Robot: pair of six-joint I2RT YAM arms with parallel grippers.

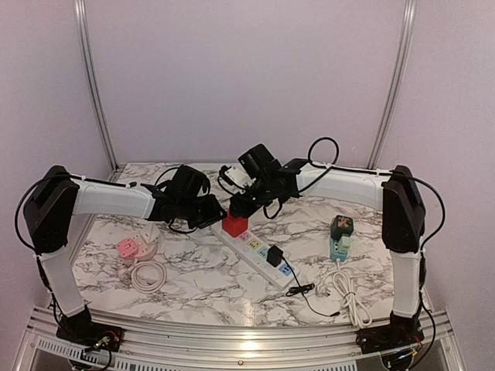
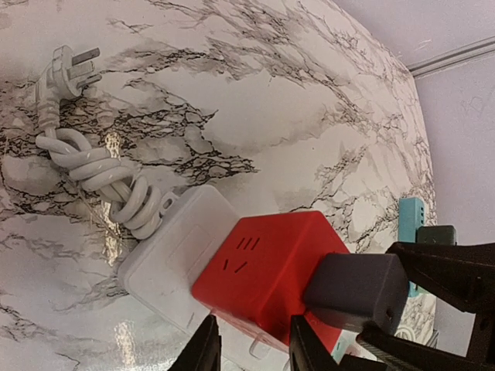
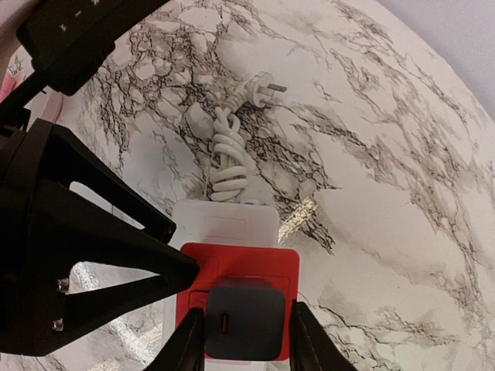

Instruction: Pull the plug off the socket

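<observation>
A red cube socket [image 1: 236, 225] sits on the far end of a white power strip [image 1: 259, 251]. A dark grey plug [image 3: 246, 317] is stuck into the cube's top face [image 3: 255, 263]. My right gripper [image 3: 244, 340] comes down from above, its two fingers pressed against the plug's left and right sides. My left gripper [image 2: 251, 344] is part open at the side of the red cube [image 2: 263, 263], next to the plug [image 2: 356, 290]. One of its fingers [image 3: 131, 267] shows touching the cube's left side in the right wrist view.
The strip's coiled white cable [image 3: 228, 154] lies just beyond it. A black plug [image 1: 274, 255] with a thin black cord sits further along the strip. A pink round socket [image 1: 128, 247] with a white cable is at the left, and a green adapter [image 1: 340, 236] with a white cable at the right.
</observation>
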